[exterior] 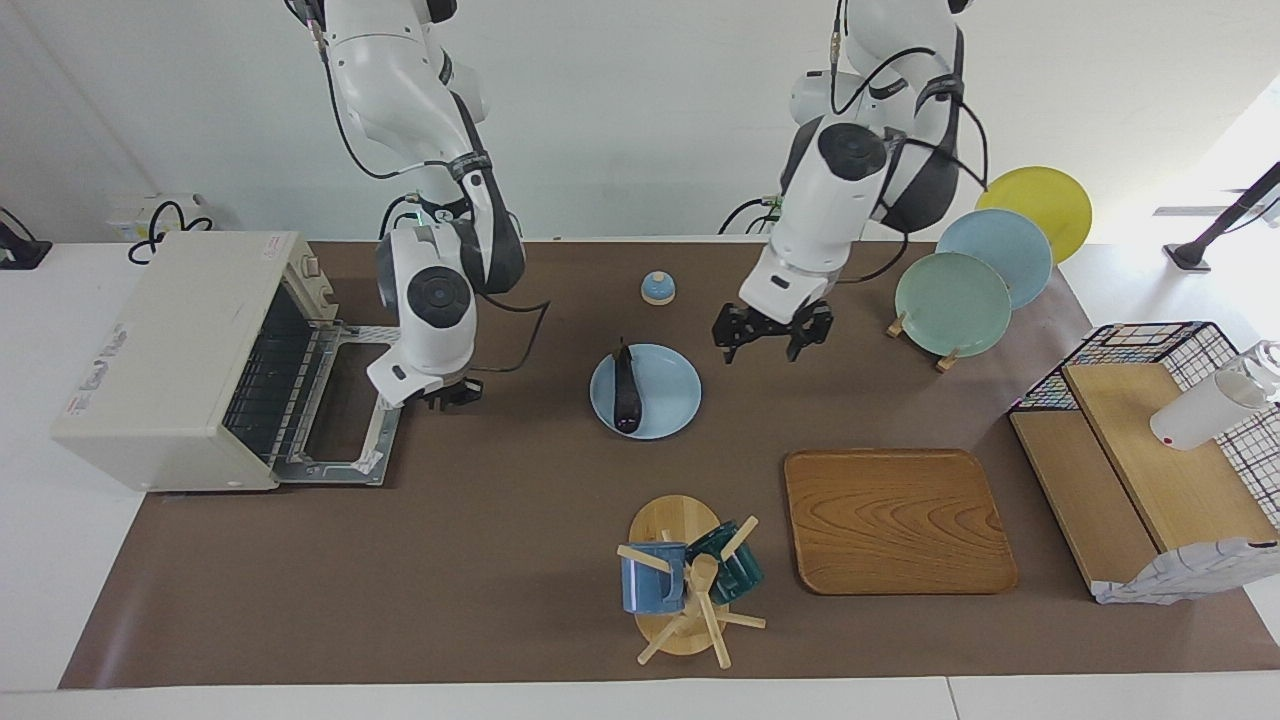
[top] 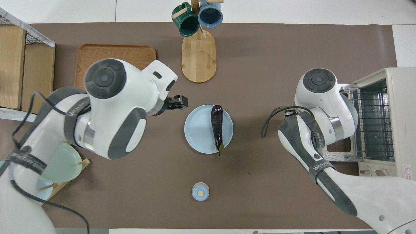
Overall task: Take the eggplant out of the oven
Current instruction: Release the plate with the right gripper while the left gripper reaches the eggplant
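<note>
Mug rack [exterior: 685, 585] at table edge, eggplant [exterior: 627, 388] on blue plate [exterior: 668, 400], left pincer [exterior: 772, 335] apart, right pincer [exterior: 452, 393] seemingly together beside oven [exterior: 170, 360] door.

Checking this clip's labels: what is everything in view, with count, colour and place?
eggplant: 1, dark purple, lying on the plate
plate: 1, light blue, mid-table
oven: 1, cream, door open, right arm's end
domed knob: 1, blue, nearer to the robots than the plate
tray: 1, wooden, farther from the robots
mug rack: 1, wooden, beside the tray
mugs: 2, blue and green, on the rack
standing plates: 3, green, blue, yellow, left arm's end
wire basket: 1, black, left arm's end
left gripper: jaws open, over bare mat
right gripper: beside the oven door
</note>
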You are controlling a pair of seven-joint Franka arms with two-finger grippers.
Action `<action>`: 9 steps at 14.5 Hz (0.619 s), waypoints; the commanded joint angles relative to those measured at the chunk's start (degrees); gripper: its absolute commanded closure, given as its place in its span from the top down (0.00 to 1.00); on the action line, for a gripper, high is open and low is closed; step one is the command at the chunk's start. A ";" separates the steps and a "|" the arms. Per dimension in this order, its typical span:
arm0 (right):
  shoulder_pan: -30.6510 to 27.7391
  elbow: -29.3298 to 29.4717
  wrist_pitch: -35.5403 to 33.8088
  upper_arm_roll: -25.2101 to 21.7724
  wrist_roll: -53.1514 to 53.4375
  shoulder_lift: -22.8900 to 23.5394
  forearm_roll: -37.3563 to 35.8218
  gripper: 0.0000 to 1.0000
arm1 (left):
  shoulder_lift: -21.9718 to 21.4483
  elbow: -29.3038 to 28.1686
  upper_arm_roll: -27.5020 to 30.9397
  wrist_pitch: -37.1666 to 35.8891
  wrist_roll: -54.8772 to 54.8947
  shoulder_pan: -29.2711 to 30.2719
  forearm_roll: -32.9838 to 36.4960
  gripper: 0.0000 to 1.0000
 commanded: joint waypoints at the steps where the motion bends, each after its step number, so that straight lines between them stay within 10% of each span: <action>1: -1.61 -4.02 3.02 0.87 -1.87 -2.58 -1.11 0.15 | 2.97 0.06 0.97 4.07 -0.66 -3.83 -1.95 1.00; 9: -4.25 -4.64 3.56 0.87 -4.86 -2.67 -4.61 0.15 | 11.94 -0.11 1.15 16.37 -3.65 -12.10 -2.22 1.00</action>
